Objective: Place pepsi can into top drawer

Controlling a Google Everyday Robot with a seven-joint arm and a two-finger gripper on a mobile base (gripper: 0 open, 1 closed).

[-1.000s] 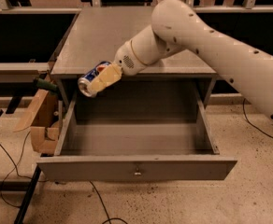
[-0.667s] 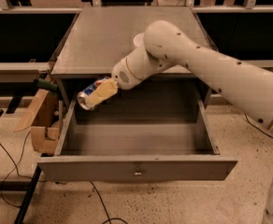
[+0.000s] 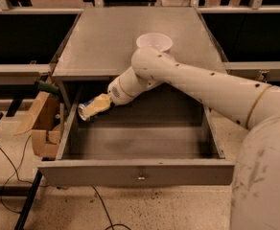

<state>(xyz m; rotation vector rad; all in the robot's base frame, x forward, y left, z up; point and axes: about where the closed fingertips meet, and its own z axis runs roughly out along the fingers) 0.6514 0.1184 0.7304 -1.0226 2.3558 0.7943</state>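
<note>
The top drawer (image 3: 135, 172) of the grey cabinet stands pulled out wide, with its small metal knob (image 3: 141, 178) in the middle of the front panel. My gripper (image 3: 93, 108) reaches down into the drawer's back left corner, close to the left wall. It is shut on the pepsi can (image 3: 84, 112), which lies tilted with its silver end pointing left and down. The tan fingers (image 3: 99, 103) cover most of the can's blue side. I cannot tell whether the can touches the drawer floor.
A white bowl (image 3: 154, 41) stands on the cabinet top (image 3: 106, 42) behind my arm. An open cardboard box (image 3: 44, 128) stands on the floor left of the drawer, with a green-handled object (image 3: 46, 86) above it. Cables lie on the floor.
My arm has dropped and the gripper has carried the can down and slightly left, from above the drawer's left rim into the drawer. The bowl now shows behind the arm.
</note>
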